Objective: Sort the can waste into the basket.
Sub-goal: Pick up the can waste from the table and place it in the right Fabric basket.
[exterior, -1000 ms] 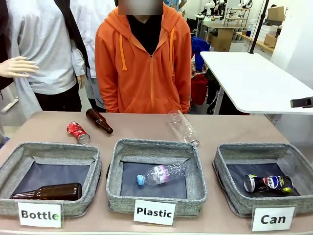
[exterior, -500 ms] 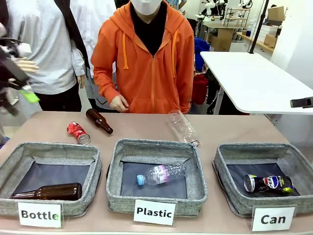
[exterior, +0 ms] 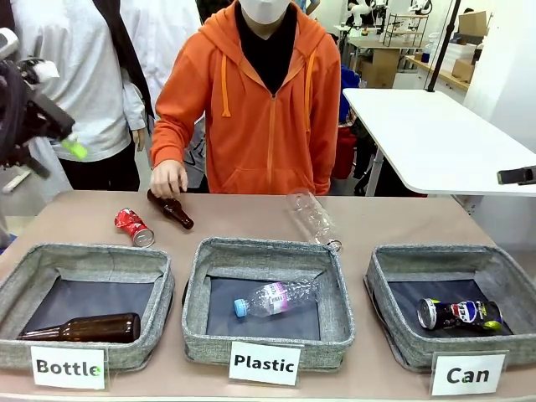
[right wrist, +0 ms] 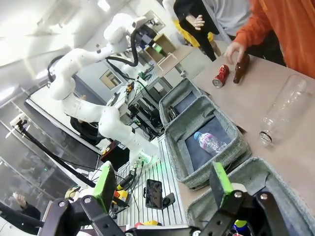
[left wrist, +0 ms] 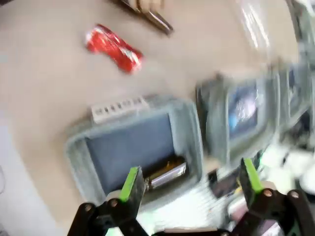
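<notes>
The left hand (left wrist: pixel 191 179) is open and empty, raised above the counter (exterior: pixel 251 218). The right hand (right wrist: pixel 162 181) is open and empty too. The red can (exterior: pixel 134 227) lies on the counter. The dark can (exterior: pixel 459 314) lies inside the basket (exterior: pixel 435 251).

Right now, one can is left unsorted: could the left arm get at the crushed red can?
Probably yes. The left gripper hangs open above that side, and the crushed red can lies bare on the table, nothing over it. The person's hand on the brown bottle beside it is close, though.
</notes>
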Controlling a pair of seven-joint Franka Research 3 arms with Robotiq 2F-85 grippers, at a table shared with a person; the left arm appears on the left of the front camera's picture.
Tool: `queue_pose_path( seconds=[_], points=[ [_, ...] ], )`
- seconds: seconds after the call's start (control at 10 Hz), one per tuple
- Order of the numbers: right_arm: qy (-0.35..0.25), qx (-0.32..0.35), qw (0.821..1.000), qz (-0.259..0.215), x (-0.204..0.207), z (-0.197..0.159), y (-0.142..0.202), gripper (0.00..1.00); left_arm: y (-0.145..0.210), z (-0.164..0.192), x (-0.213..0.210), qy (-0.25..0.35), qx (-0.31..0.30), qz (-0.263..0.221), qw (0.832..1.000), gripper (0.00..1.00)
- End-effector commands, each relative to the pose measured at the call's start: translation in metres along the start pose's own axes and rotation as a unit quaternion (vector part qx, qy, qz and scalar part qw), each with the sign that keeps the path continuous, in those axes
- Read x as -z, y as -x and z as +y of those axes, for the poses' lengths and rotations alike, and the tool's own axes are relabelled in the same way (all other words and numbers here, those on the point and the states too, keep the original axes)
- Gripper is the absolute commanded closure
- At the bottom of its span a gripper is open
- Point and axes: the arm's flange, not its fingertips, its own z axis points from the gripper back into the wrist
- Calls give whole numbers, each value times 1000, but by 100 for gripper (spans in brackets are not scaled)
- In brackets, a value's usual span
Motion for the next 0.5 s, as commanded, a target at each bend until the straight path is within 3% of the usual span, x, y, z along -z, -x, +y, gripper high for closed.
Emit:
queue_pose_path(
  seconds=[0.0, 0.1, 0.4],
  points=[
    [-5, -7, 1000, 8, -3, 2, 0, 0, 10, 38, -19, 18, -71, -140, 987, 0],
    [-5, -7, 1000, 8, -3, 2, 0, 0, 44, 64, -50, 36, -103, -192, 975, 0],
    [-5, -7, 1000, 8, -3, 2, 0, 0, 182, 119, -84, 56, -67, -204, 975, 0]
  ],
)
